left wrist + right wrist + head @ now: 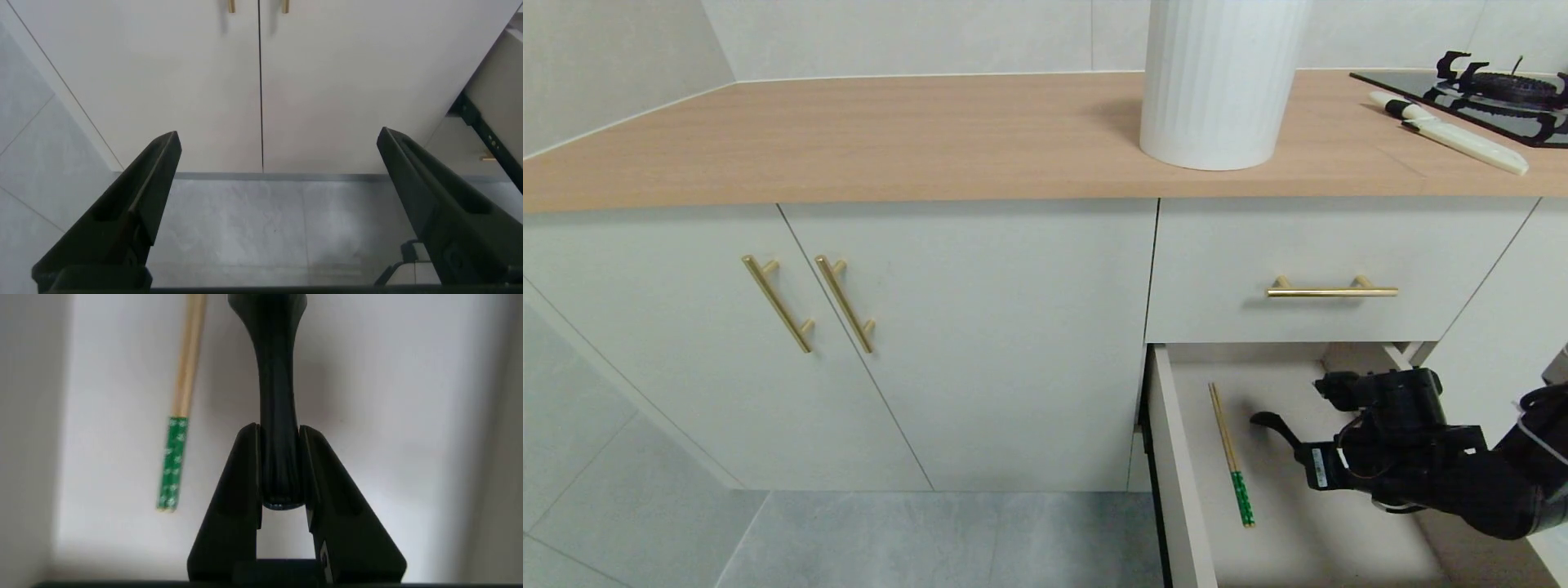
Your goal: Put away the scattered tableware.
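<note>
While the right gripper [1308, 459] is hovering inside the pulled-out white drawer [1172, 457], its fingers are pinching tight around the handle end of a slim black plastic utensil [1272, 426], spoon-like at its far tip. That utensil is hanging just above the drawer floor, near the pair of wooden chopsticks with green ends [1230, 457], apart from them.

Its long axis is running straight out from the gripper, close to level, with the working end pointing away from the wrist, toward the drawer's left wall and slightly back. The chopsticks are lying along the drawer's depth, green ends toward the front.

To my eye, the placing step is in hand. Doing it well means lowering until the utensil is nearly resting on the floor, keeping it beside the chopsticks and not across them, then letting go gently so it is not bouncing or rolling.

Meanwhile the left gripper [278, 140] is idling with fingers spread wide, holding nothing, facing the white cabinet doors [261, 90]. Up on the wooden worktop [849, 139], a white-bladed knife [1454, 135] is waiting.
</note>
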